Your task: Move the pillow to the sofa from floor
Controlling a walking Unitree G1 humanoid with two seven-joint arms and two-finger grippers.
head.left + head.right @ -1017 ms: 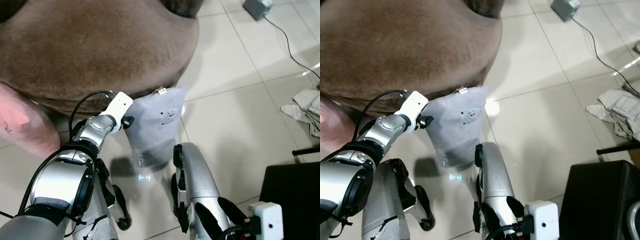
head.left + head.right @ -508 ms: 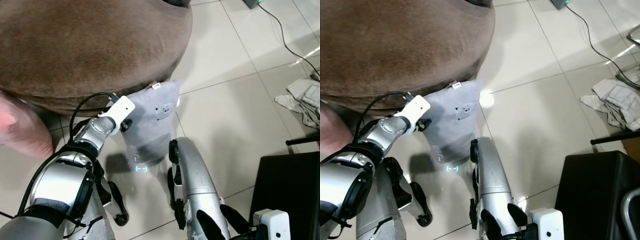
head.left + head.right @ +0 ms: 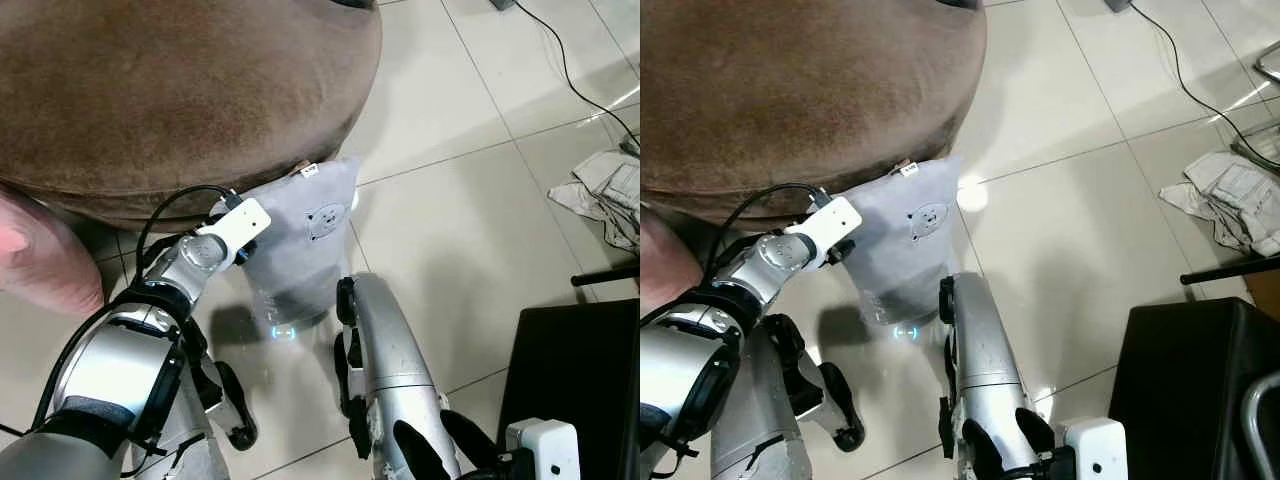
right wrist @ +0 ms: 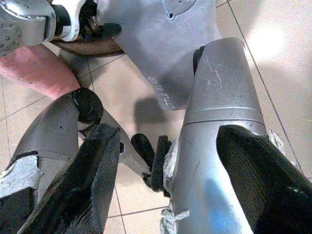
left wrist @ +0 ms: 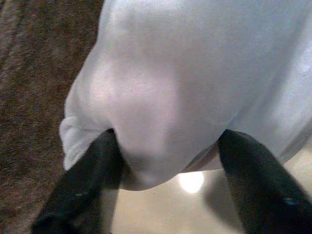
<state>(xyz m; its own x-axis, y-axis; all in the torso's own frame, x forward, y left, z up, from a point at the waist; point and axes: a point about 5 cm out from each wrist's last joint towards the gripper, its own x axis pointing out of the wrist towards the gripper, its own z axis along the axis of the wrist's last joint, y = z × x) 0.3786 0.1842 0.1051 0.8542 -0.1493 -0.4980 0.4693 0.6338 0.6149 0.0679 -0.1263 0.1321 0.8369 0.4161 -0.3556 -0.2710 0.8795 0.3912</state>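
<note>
A grey pillow (image 3: 305, 235) stands upright on the tiled floor (image 3: 470, 230), its top corner leaning against the front edge of the brown sofa (image 3: 180, 90) and its lower end resting on the tiles between the robot's two silver legs. A small white tag sticks up from its top seam, and a small face-like print sits on its front. The left gripper (image 5: 165, 161) is reached out low in front of the sofa and has its two black fingers (image 5: 92, 175) spread wide open around the pillow's near edge, not yet clamped on it, close beside the sofa's dark upholstery. The right gripper (image 4: 165, 161) hangs down by the robot's right leg with its fingers spread wide apart and nothing between them; it looks past the leg toward the pillow and the left wrist. A pink cushion (image 3: 45, 265) lies on the floor at the robot's left, under the sofa's edge. To the right, a black cable (image 3: 570, 75) runs across the tiles, a crumpled pale cloth (image 3: 605, 195) lies near it, and a dark boxy piece, perhaps a stool or cabinet, sits at the lower right (image 3: 580, 380).
</note>
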